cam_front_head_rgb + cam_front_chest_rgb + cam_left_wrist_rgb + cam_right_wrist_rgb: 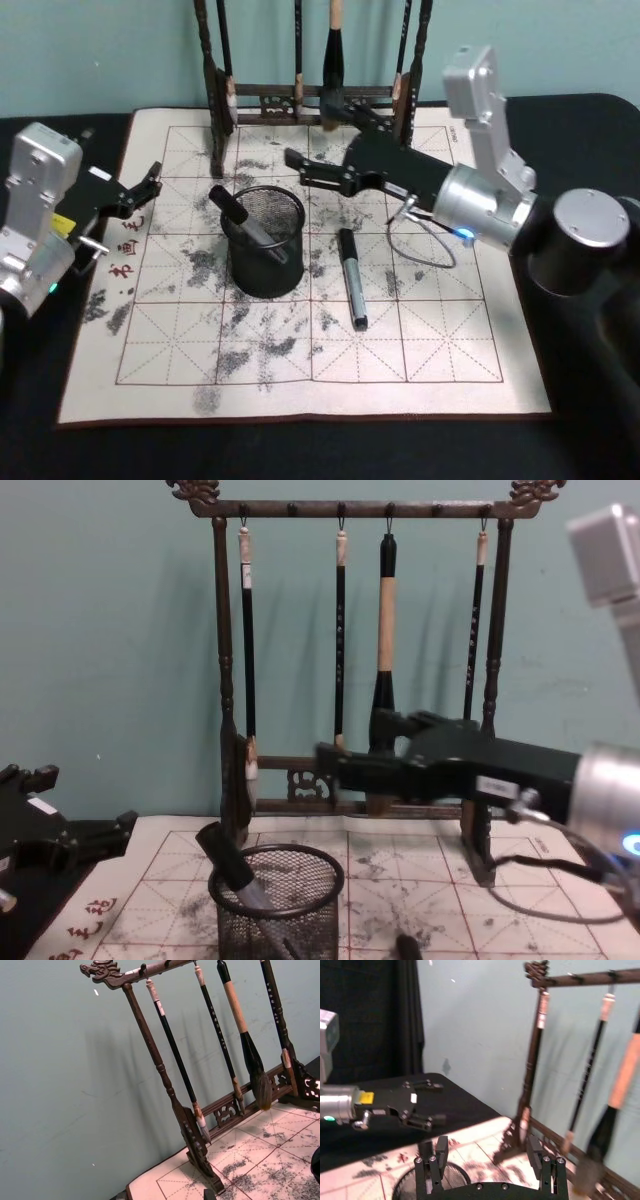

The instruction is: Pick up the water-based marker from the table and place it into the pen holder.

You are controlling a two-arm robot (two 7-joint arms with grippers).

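The black mesh pen holder [266,262] stands on the white grid mat covering the table [420,350]. One black marker [240,217] leans inside it, cap end sticking up over the rim. A second black marker [351,279] lies flat on the mat just right of the holder. My right gripper [296,167] hovers open and empty just behind the holder's far right rim; its fingers [441,1152] are spread with nothing between them. In the chest view this right gripper [325,765] hangs up and to the right of the pen holder [277,900]. My left gripper [150,182] rests open at the mat's left edge.
A tall dark wooden rack [320,100] hung with several brushes stands along the mat's far edge, close behind my right gripper. A loose grey cable [425,245] hangs in a loop from the right arm. The mat's near half holds ink stains.
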